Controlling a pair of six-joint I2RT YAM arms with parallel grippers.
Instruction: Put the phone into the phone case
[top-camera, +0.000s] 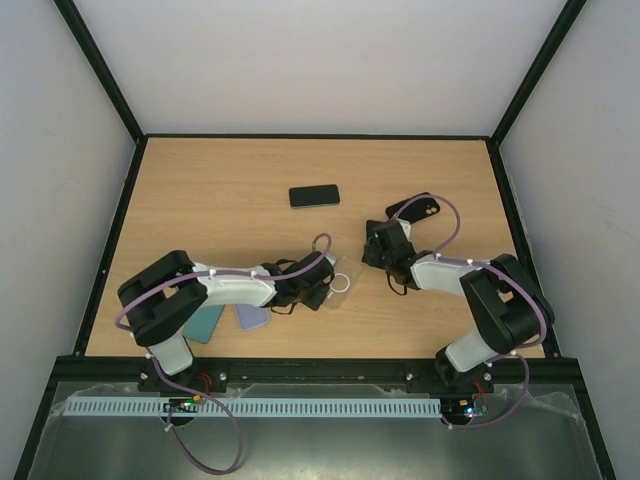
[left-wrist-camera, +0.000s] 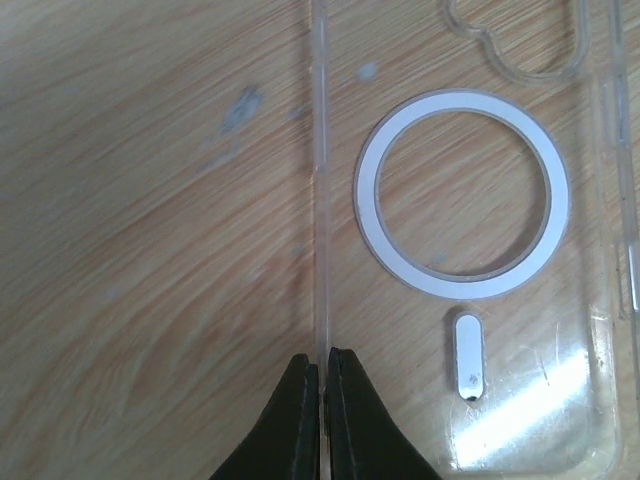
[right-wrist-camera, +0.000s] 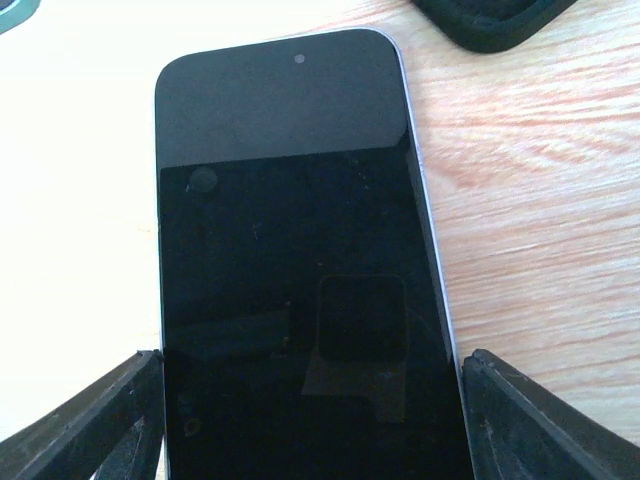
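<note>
Left pincer (left-wrist-camera: 322, 375) clenched on case (left-wrist-camera: 400, 400) rim; right pincer (right-wrist-camera: 310, 400) grasping phone (right-wrist-camera: 290, 200); carry it level toward 8 o'clock, corner first.

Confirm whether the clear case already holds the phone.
No, the clear case is empty: the table shows straight through it.

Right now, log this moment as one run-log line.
left gripper: shut on clear case wall | right gripper: shut on phone sides, screen up | stage: phone not yet in case | also: second phone, black case
</note>
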